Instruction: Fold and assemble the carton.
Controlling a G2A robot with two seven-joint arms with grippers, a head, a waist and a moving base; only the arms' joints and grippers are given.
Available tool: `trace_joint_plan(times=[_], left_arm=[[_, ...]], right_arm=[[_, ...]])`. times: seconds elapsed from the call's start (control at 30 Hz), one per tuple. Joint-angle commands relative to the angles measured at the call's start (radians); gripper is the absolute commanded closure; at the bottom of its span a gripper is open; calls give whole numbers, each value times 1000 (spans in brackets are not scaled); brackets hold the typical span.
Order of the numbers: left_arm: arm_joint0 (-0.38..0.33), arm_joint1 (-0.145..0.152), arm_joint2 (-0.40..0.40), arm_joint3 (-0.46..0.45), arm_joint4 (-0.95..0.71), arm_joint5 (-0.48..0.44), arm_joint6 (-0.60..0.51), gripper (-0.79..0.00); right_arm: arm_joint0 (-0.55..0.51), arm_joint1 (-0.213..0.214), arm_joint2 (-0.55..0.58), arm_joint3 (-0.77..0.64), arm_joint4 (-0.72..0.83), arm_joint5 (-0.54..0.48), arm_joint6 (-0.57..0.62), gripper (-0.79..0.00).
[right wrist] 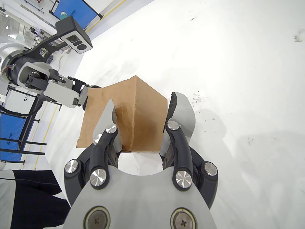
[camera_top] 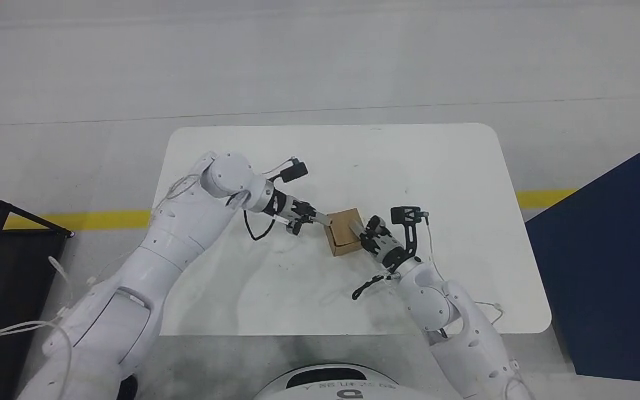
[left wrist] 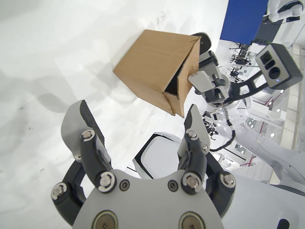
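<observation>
Loosely astride one upright corner of the brown corrugated cardboard carton (camera_top: 345, 232), the right pincer (right wrist: 143, 101) is opening over the white bench (camera_top: 450, 170). On the carton's opposite side the left pincer (left wrist: 137, 107) hangs spread, one tip just beside a loose end flap (left wrist: 183, 82). An uneven push there could, I judge, rack the half-squared carton, crease its corner, or skid it free.
</observation>
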Motion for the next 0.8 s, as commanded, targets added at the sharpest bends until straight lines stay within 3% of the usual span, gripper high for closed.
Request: trace_joint_plan(times=[0.0,0.3,0.57,0.77], left_arm=[[-2,-5,18,4,25,6,14,-770],[-19,-15,44,30,56,1,30,-751],[-29,-24,54,48,60,-6,43,-785],[-35,-21,21,61,-3,-48,27,-785]], right_arm=[[-1,0,0,-3,-3,4,0,-431],[-14,3,5,-29,-14,12,-4,-468],[-19,4,3,-43,-23,17,-6,-499],[-29,6,12,-62,-24,24,-23,-523]])
